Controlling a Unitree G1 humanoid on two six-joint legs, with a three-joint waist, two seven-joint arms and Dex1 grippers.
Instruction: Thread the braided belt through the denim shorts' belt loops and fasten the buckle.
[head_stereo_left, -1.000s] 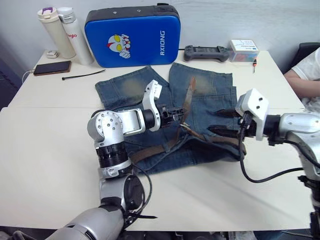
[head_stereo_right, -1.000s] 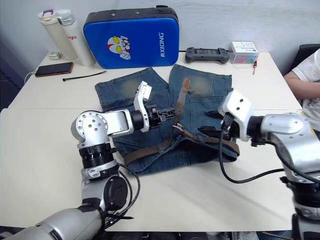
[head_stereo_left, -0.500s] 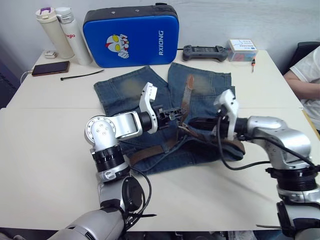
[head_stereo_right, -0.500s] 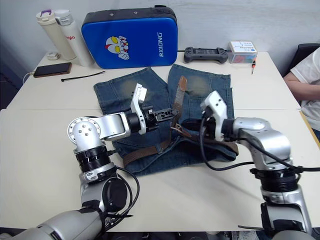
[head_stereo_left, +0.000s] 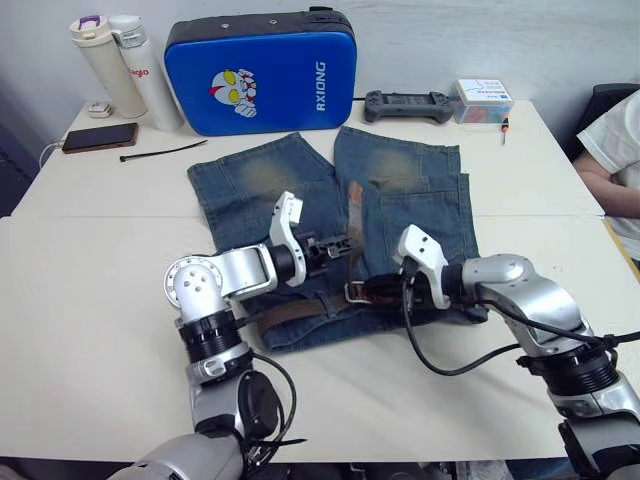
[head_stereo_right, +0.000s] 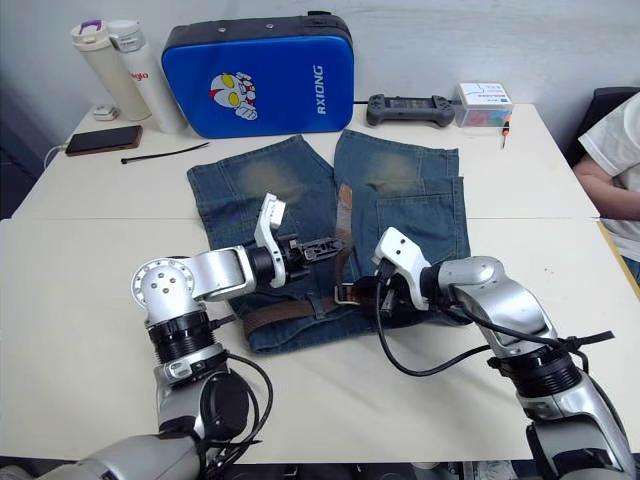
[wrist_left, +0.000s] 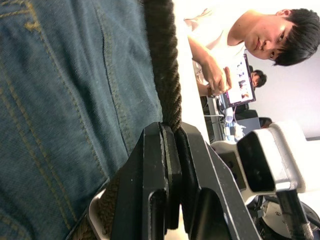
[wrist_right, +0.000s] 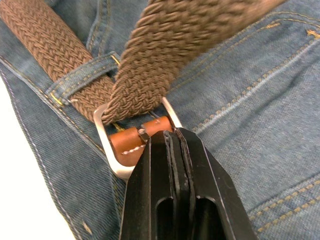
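Since the earlier frames the right gripper (head_stereo_left: 388, 287) has been travelling in from the outer edge of the denim shorts (head_stereo_left: 415, 195) to the middle of the waistband, and the braided belt (head_stereo_left: 290, 312) is now lying flatter along that waistband, with the buckle (wrist_right: 131, 145) drawn in toward the centre; the left gripper (head_stereo_left: 340, 246) has been sinking a little while keeping its hold. In the right wrist view the right fingers (wrist_right: 170, 165) are pressing together with no gap, right at the tan leather tab behind the buckle's metal frame, and the free strap is already passing through that frame, while the other run of belt is sitting under one of the belt loops (wrist_right: 82, 77). In the left wrist view the left fingers (wrist_left: 165, 165) are pinching closed on the braided strap and holding it up off the denim; its lighter tip is pointing up the shorts' leg. This is suggesting that the threading is mostly done and the fastening is under way, though whether the pin is seated in the weave is not visible. As for containers, the blue case (head_stereo_left: 262, 72) is standing closed at the back of the worktop (head_stereo_left: 90, 300), the two flasks (head_stereo_left: 125, 62) beside it are capped, and a small box (head_stereo_left: 482, 100) is sitting near the controller (head_stereo_left: 405, 103); their contents are hidden.
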